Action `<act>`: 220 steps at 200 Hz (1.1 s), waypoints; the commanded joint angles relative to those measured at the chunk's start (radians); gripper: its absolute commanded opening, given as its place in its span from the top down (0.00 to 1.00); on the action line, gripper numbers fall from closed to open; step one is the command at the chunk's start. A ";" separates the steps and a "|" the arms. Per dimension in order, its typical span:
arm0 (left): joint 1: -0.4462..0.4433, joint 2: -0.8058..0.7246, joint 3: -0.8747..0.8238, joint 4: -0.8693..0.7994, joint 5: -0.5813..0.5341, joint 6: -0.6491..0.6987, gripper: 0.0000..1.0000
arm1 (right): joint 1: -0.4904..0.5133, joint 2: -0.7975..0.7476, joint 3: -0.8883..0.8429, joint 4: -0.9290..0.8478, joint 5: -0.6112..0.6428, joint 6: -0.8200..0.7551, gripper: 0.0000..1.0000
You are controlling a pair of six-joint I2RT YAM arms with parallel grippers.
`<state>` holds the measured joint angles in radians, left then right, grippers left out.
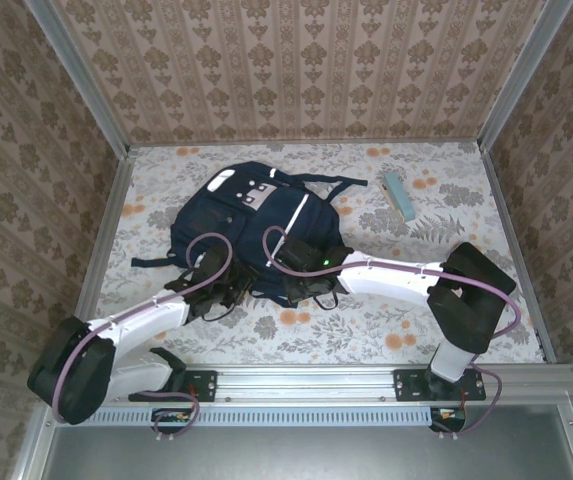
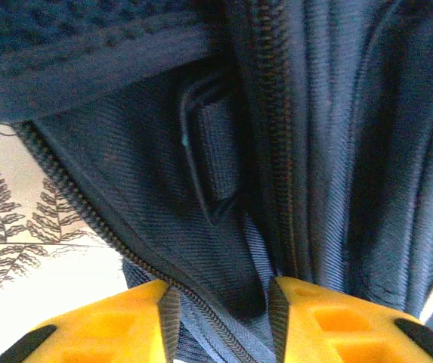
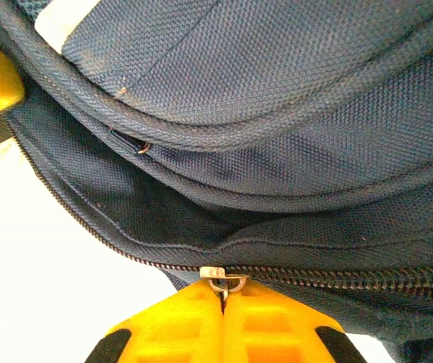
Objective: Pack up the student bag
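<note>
The student bag (image 1: 251,215), a dark navy backpack with a white stripe and grey-white patches, lies flat in the middle of the table. My left gripper (image 1: 228,290) is at its near left edge. In the left wrist view the yellow fingers (image 2: 110,325) stand apart, with a fold of navy bag fabric (image 2: 224,257) and a line of zipper teeth between them. My right gripper (image 1: 301,265) is at the bag's near edge. In the right wrist view that gripper (image 3: 223,291) is shut on the metal zipper pull (image 3: 224,281) of the bag (image 3: 276,76).
A slim teal box (image 1: 399,195) lies on the floral tablecloth at the back right. Patterned walls (image 1: 296,70) enclose the table on three sides. Navy straps (image 1: 156,262) trail off the bag's left side. Bare cloth (image 1: 386,330) lies in front of the bag.
</note>
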<state>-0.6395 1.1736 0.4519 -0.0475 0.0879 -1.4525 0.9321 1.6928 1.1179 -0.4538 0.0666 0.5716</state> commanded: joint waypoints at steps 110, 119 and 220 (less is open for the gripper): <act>0.051 0.023 -0.066 -0.079 -0.057 0.099 0.91 | -0.150 -0.147 -0.041 -0.193 0.229 -0.087 0.96; 0.059 0.019 -0.062 -0.084 -0.055 0.117 0.92 | -0.179 -0.146 -0.046 -0.193 0.233 -0.100 0.96; 0.343 0.173 0.181 -0.150 0.098 0.497 0.91 | -0.110 -0.111 -0.034 -0.091 -0.138 -0.106 1.00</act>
<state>-0.3733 1.3029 0.5602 -0.1513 0.2070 -1.1110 0.7719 1.5864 1.0939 -0.5709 0.0856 0.4446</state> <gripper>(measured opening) 0.086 0.059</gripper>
